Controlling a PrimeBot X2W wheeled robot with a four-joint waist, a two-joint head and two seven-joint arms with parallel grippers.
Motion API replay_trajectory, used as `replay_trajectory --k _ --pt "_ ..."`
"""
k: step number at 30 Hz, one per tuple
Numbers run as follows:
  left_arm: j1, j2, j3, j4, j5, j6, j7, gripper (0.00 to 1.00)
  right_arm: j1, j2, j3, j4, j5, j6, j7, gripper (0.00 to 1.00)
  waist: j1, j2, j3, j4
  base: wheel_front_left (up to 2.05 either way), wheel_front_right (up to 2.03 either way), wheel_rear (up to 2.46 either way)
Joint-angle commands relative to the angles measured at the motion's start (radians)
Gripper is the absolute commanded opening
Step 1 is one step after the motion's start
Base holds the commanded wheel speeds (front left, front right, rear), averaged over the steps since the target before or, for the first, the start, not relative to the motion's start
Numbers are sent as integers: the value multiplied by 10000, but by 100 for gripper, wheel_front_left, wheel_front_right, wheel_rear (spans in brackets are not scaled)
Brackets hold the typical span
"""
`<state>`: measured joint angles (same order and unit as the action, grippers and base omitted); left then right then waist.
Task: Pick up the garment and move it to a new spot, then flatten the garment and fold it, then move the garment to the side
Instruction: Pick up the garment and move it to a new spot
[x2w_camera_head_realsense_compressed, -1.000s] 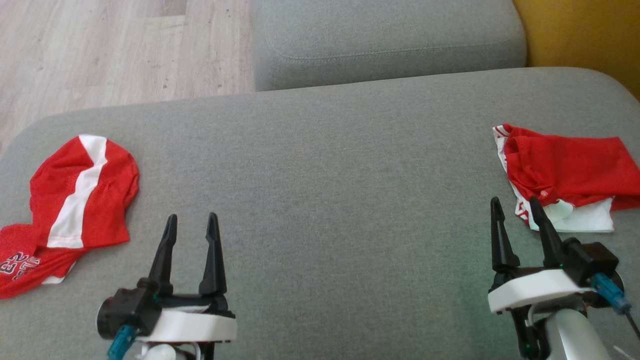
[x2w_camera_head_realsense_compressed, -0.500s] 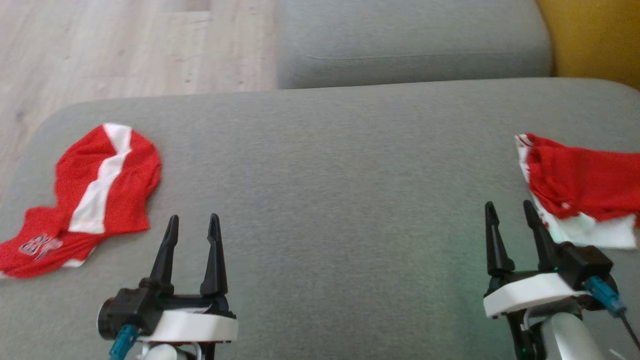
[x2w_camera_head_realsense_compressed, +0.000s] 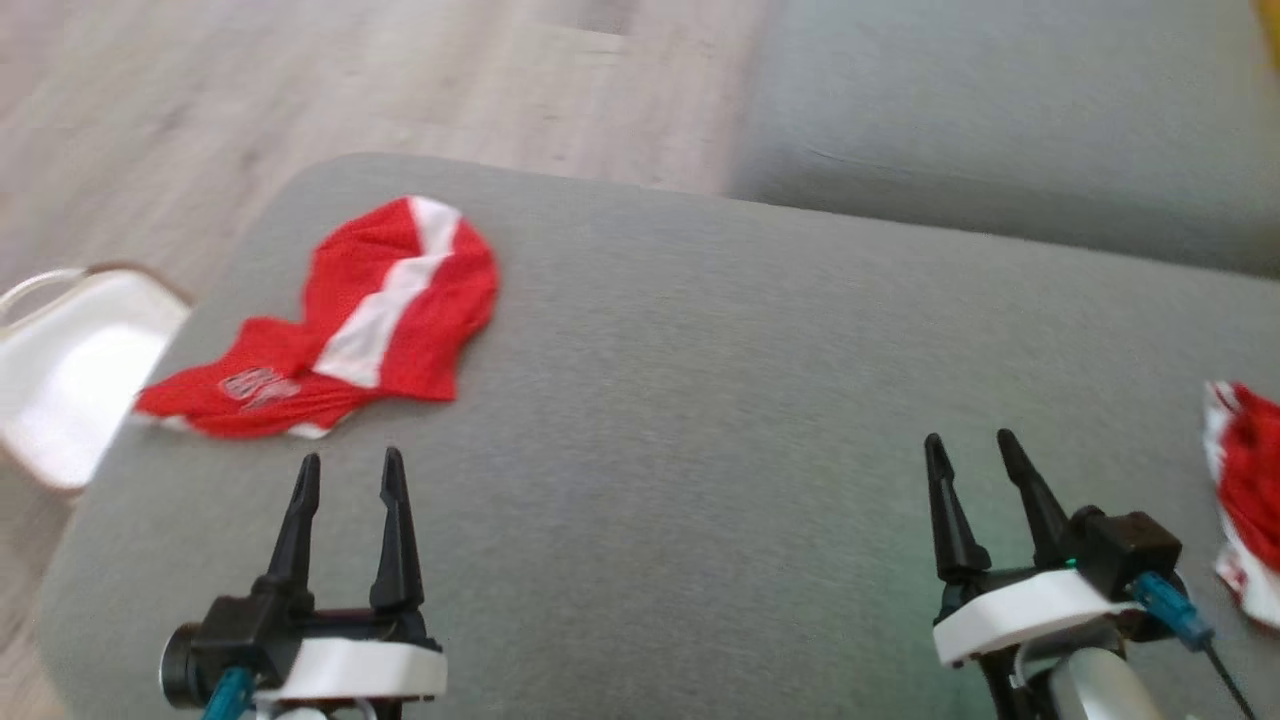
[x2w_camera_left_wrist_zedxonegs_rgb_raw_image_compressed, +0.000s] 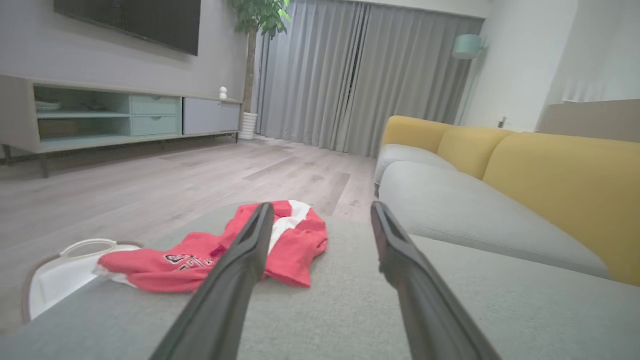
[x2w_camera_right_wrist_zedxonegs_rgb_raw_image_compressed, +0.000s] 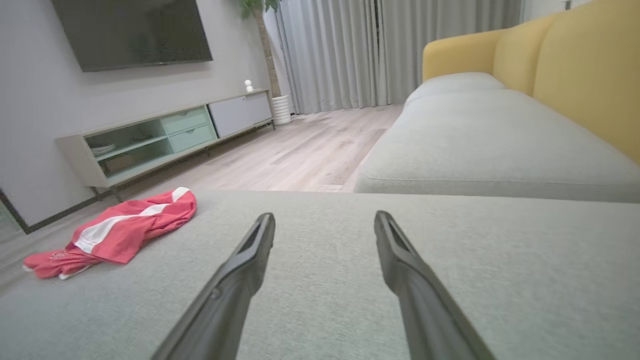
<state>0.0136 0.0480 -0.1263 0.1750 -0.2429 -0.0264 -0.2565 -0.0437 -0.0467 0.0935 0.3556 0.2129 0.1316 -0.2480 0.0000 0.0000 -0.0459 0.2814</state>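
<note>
Currently: pick-up step, apparently unstarted; garment (x2w_camera_head_realsense_compressed: 370, 330) crumpled, left jaws near it; both pairs wide, empty. Next, likely: reach forward, pinch fabric.

A broad grey fabric sofa seat (x2w_camera_head_realsense_compressed: 700, 450) spreads across the foreground, with a second grey seat cushion (x2w_camera_head_realsense_compressed: 1000, 120) beyond it. A white plastic basket with a looped handle (x2w_camera_head_realsense_compressed: 70, 390) sits on the pale wood-plank floor (x2w_camera_head_realsense_compressed: 350, 90), just beside the seat's corner. Farther off are yellow upholstered backrests (x2w_camera_left_wrist_zedxonegs_rgb_raw_image_compressed: 560, 180), grey pleated curtains (x2w_camera_left_wrist_zedxonegs_rgb_raw_image_compressed: 350, 75), and a low media cabinet (x2w_camera_left_wrist_zedxonegs_rgb_raw_image_compressed: 100, 115) under a dark wall-mounted television (x2w_camera_left_wrist_zedxonegs_rgb_raw_image_compressed: 130, 20).
</note>
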Motion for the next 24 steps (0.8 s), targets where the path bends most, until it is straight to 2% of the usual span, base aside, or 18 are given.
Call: replay_trajectory --k 1,7,24 --pt "-216 22 400 -293 200 -2 -53 100 -233 -36 332 -233 108 -9 -137 100 0 0 -272 767 0 0 0" --pt "-51 22 737 -247 469 -183 -53 100 -229 -36 635 -101 385 -9 -137 100 0 0 -407 1629 0 0 0" --pt "-6 22 1156 -381 440 -207 -53 100 -317 -35 937 52 466 -9 -137 100 0 0 -353 1682 0 0 0"
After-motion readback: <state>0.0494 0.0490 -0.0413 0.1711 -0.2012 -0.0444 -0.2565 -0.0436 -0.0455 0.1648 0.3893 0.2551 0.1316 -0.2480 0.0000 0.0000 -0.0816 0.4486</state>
